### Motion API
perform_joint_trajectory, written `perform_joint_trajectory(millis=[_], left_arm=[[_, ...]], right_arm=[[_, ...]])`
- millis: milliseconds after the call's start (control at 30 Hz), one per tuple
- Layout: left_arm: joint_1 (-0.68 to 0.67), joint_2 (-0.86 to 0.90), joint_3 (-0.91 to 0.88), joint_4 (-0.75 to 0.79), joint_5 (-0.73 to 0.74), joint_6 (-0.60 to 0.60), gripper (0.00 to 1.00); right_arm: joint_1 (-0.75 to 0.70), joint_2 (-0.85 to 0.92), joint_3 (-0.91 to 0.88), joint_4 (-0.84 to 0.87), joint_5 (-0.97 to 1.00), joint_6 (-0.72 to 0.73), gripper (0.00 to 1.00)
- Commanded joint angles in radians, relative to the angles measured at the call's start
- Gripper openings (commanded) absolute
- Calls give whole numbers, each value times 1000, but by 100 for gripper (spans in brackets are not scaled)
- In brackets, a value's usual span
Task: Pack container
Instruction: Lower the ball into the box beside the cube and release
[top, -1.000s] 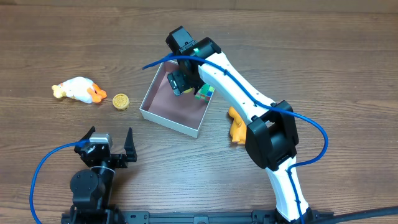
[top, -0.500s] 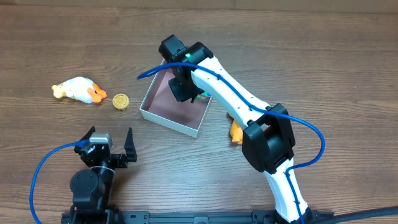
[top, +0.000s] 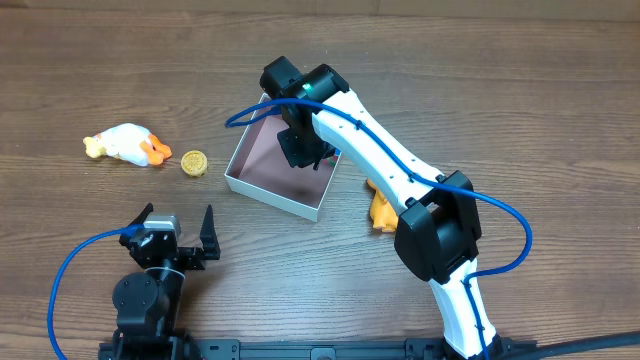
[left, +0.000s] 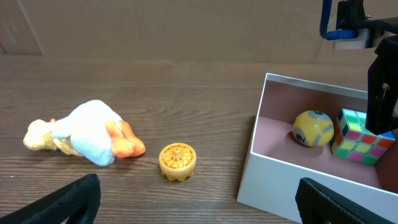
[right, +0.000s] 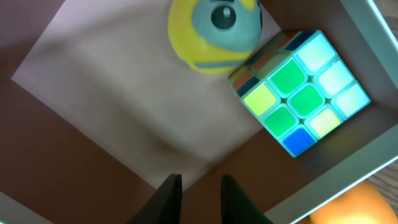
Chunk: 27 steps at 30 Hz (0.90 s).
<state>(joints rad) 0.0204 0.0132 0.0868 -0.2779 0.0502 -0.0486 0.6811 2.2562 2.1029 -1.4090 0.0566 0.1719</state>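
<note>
While right gripper (right: 199, 193) hovers, cube (right: 298, 93) in container (top: 268, 194)

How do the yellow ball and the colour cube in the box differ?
The ball is round, the cube flat-faced with square corners. The ball is yellow with a grey-blue patch; the cube shows many-coloured tiles. The cube sits by a side wall, the ball further from it. Both rest side by side on the container's pink floor.

I've got the container (top: 268, 192) mid-bench (top: 500, 80), turned at an angle: shallow, square, white walls, pinkish floor. Inside, a yellow ball (left: 313, 128) sits beside a colour cube (left: 357, 138), possibly touching.
</note>
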Motion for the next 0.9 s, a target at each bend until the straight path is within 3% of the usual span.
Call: perform_joint_trajectory(millis=[0, 867], left_arm=[[5, -7, -3, 2, 14, 8, 100], [5, -7, -3, 2, 14, 8, 100]], right_arm=[[-3, -51, 24, -2, 21, 11, 23], [-3, -51, -87, 13, 115, 64, 22]])
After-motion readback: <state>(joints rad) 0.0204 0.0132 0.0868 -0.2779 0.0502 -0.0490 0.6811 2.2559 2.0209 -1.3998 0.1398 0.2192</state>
